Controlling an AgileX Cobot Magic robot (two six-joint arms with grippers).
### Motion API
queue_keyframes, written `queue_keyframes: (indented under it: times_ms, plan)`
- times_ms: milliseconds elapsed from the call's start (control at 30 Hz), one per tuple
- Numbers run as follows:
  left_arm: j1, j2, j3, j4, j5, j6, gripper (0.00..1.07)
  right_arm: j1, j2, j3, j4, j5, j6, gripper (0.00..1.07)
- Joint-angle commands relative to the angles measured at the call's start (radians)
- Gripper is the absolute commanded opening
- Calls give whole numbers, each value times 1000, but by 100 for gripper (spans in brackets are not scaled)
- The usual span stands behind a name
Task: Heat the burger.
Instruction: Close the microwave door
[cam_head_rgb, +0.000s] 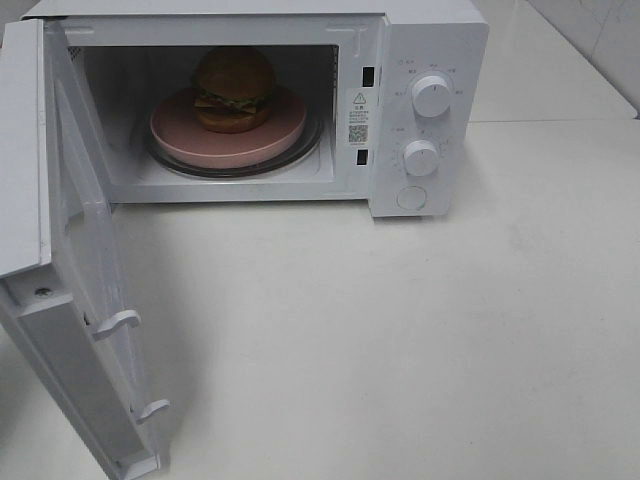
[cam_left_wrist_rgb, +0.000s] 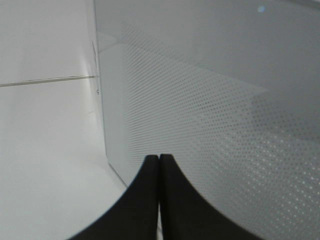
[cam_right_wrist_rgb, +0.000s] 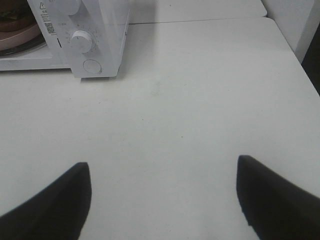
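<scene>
**Burger Loaded, Door Open: Closing Step Pending**

We find the burger (cam_head_rgb: 234, 88) centred on the pink plate (cam_head_rgb: 175, 130), inside the microwave (cam_head_rgb: 430, 40); we judge loading complete. The door (cam_head_rgb: 70, 250) stands swung wide on the microwave's hinge side. The left gripper (cam_left_wrist_rgb: 159, 160) has its fingers pressed together, gripping nothing, near the door's dotted outer face; contact cannot be confirmed. We judge the closed fingers serve as a blunt pusher. The right gripper (cam_right_wrist_rgb: 162, 165) hangs wide apart and empty over the table (cam_head_rgb: 400, 330), in front of the microwave and well apart from it, probably staged for the 2 knobs (cam_head_rgb: 431, 95).
</scene>
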Motion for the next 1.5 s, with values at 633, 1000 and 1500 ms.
queue_keyframes:
  times_ms: [633, 1000, 1500]
  plan:
    - [-279, 286, -133, -120, -114, 50, 0, -3, -26, 4, 3, -14, -11, 76]
    - [-390, 359, -245, -174, -108, 47, 0, -3, -26, 4, 3, -14, -11, 76]
    - [-598, 456, -459, -319, 7, 50, 0, -3, -26, 4, 3, -14, -11, 76]
